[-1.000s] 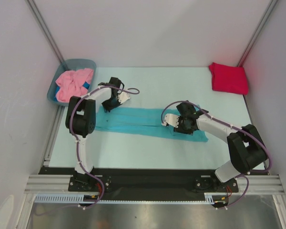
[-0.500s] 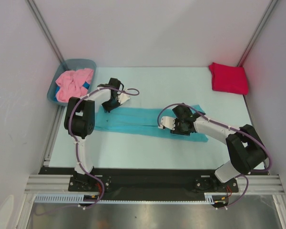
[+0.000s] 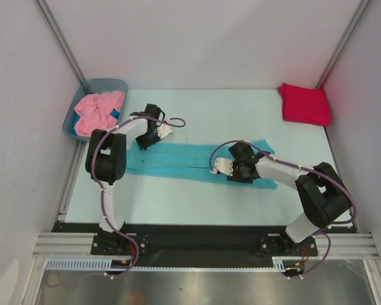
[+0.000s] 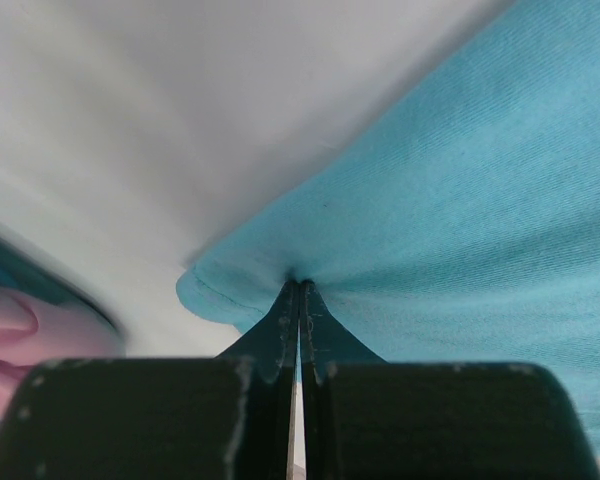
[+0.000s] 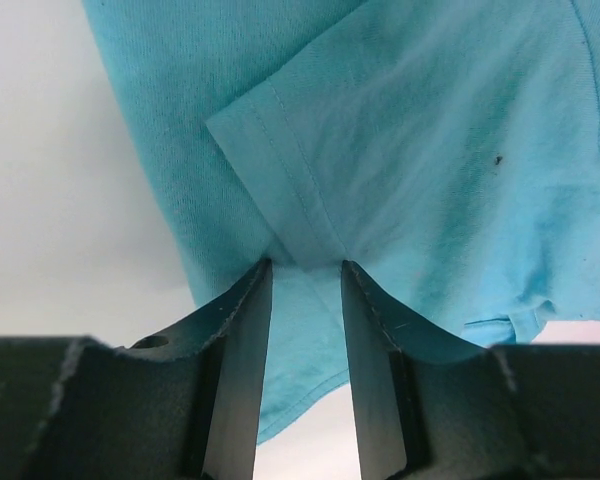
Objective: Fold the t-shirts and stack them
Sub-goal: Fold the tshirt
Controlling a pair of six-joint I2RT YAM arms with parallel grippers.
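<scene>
Top view, change: the right gripper [image 3: 236, 171] is being drawn leftward along the turquoise t-shirt [image 3: 178, 162], with its elbow being pulled in. The left gripper [image 3: 141, 143] is being kept where it was, and the cloth is not being visibly shifted.
Top view, meaning: a new grasp point nearer the middle is probably being sought, so the next fold is judged not yet begun.
Top view, whereabouts: the turquoise t-shirt is being kept flat on the table [image 3: 197, 203] between the two arms. The crimson t-shirt [image 3: 303, 103] is lying folded at the far right corner. The pink t-shirt [image 3: 96, 111] is lying crumpled in the tub [image 3: 117, 83].
Top view, long axis: the folded strip is being held left to right, its right end sagging slightly toward the near edge.
Left wrist view: the shirt's left corner is being pinched tightly between closed jaws, with creases fanning from the fingertips.
Right wrist view: the jaws are being held apart over a hemmed flap, with the tips being pressed onto the cloth. No fold is being nipped.
</scene>
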